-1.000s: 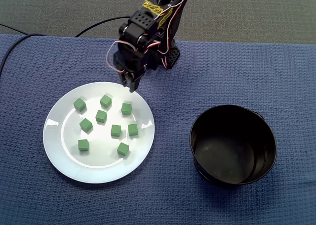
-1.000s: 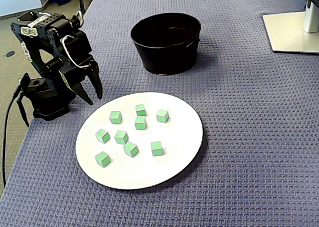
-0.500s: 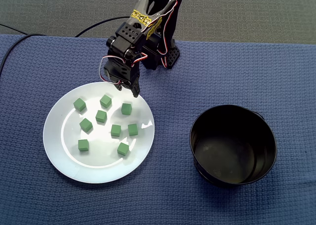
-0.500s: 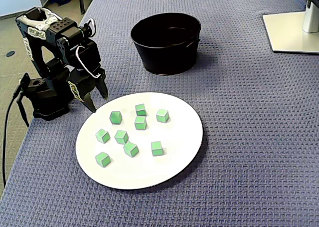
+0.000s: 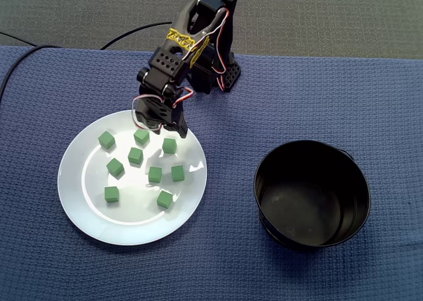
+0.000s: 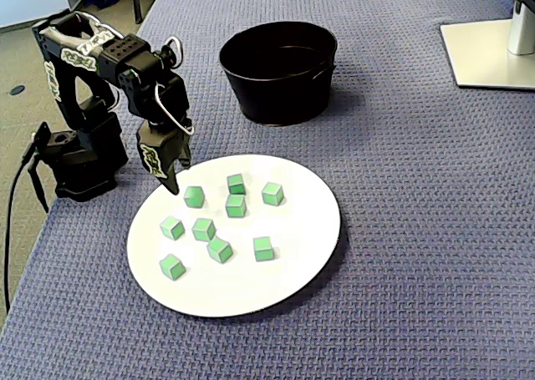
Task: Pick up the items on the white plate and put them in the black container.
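Currently nine green cubes (image 5: pixel 154 174) on white plate (image 5: pixel 74 205); black container (image 5: pixel 361 198) floor bare; end effector (image 5: pixel 170 129) apart over plate edge.

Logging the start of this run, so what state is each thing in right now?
Gripper: open, empty, tips down over the plate's rim.
Green cubes: nine, all loose on the plate, none gripped.
White plate: flat on the cloth, still loaded.
Black container: upright, nothing inside.
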